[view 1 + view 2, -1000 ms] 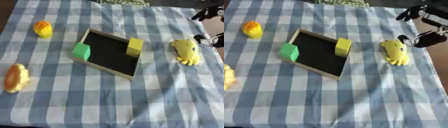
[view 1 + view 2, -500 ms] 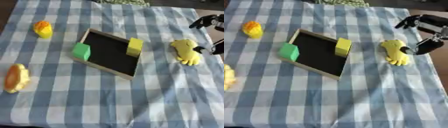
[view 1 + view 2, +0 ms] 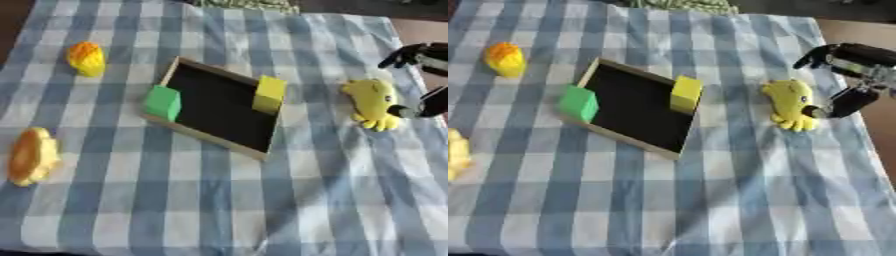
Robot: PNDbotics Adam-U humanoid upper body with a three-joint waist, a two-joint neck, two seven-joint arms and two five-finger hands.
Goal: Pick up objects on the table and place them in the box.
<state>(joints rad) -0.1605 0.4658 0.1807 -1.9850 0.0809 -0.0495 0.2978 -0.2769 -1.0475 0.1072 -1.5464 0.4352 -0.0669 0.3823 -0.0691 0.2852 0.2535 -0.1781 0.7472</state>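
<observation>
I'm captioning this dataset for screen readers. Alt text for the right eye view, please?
The robot's right hand reaches toward a yellow plush toy on a blue checked tablecloth. Left of the toy, a shallow box holds a green block and a yellow block.

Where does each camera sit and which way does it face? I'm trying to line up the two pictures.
Left eye view: in the head, looking down at the checked cloth and the box; only the right robot hand shows, cut by the right edge.
Right eye view: beside it, same downward aim, set slightly to the right; the right robot hand shows more fully, by the yellow toy.
Shared: box, green block, yellow block, toy. No left hand in either.
</observation>
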